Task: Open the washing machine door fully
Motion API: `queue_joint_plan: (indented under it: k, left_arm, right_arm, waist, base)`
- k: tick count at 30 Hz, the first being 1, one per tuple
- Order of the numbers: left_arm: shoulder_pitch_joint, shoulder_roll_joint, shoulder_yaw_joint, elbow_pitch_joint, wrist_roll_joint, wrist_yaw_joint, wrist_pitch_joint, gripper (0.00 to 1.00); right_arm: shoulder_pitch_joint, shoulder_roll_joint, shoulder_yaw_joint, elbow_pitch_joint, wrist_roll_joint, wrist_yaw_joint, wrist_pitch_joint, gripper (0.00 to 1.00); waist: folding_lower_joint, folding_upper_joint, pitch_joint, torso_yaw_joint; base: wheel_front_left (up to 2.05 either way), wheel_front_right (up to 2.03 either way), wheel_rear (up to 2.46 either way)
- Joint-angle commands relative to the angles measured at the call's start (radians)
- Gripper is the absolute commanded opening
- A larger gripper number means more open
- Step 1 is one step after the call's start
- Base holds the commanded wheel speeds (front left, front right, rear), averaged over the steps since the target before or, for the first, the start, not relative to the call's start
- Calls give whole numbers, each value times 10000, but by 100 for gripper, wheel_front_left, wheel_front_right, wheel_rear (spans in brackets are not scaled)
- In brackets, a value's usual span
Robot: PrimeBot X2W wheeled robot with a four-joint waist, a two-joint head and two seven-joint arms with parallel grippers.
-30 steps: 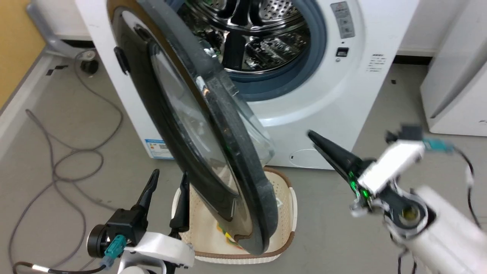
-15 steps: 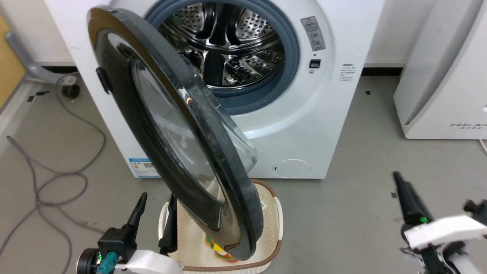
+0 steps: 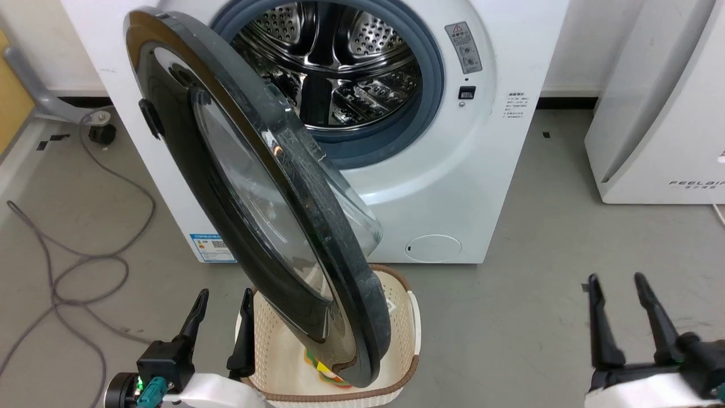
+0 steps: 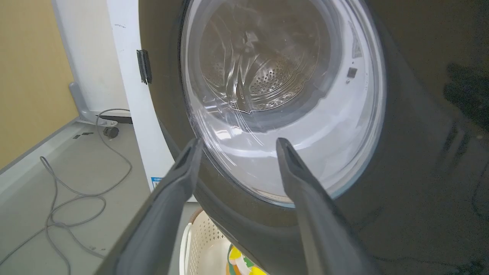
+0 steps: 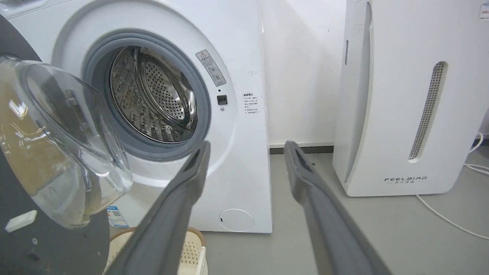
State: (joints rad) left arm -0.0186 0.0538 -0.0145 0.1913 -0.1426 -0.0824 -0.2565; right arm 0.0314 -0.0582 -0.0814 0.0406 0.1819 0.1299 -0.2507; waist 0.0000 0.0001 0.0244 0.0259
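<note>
Head view, sweeping from 9 o'clock. A grey cable (image 3: 73,266) is lying looped on the floor.

At 7 o'clock my left gripper (image 3: 224,294) is hovering with its fingers standing apart. It is gripping nothing and its tips are pointing toward 12, just beside the door's lower edge.

The washing machine door (image 3: 255,187) is hanging part-way open. It is hinged at the machine's left side and is slanting from 11 o'clock down to 6. Its glass bowl is bulging toward the steel drum (image 3: 334,68). Through the left wrist camera that glass is showing at 12, just past my fingertips.

The door's bottom edge is hanging over a cream basket (image 3: 409,317) at 6 o'clock.

At 5 o'clock my right gripper (image 3: 616,279) is hovering over the floor, fingers spread and empty, well apart from the door. A white appliance (image 3: 651,113) is standing at 3 o'clock.
</note>
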Motion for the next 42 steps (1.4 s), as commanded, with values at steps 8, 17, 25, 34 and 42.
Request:
queue_joint_plan:
  k: [8,17,25,34,42]
  left_arm:
    - [-129,33,48,84,149,-94,-53,100]
    - [-165,50,0,250,108,-224,-53,0]
    - [-398,46,-32,-500,225,-194,-53,0]
    - [-1367,86,-144,-2881,503,123,-53,0]
    - [-2525,1,-1039,-5669,183,396,-34,0]
  right_arm:
    - [858,77,363,-455,-925,8,553,100]
    - [825,78,573,-251,-598,8,465,100]
    - [748,79,537,-159,-498,8,432,100]
    - [743,79,499,-109,-376,8,344,100]
    - [706,79,484,32,-331,8,272,100]
  waist:
    - [0,-1,81,64]
    - [0,-1,67,47]
    - [0,-1,82,102]
    - [0,-1,112,247]
    - [0,-1,83,240]
  base:
    - [0,0,0]
    - [0,0,0]
    - [0,0,0]
    - [0,0,0]
    - [0,0,0]
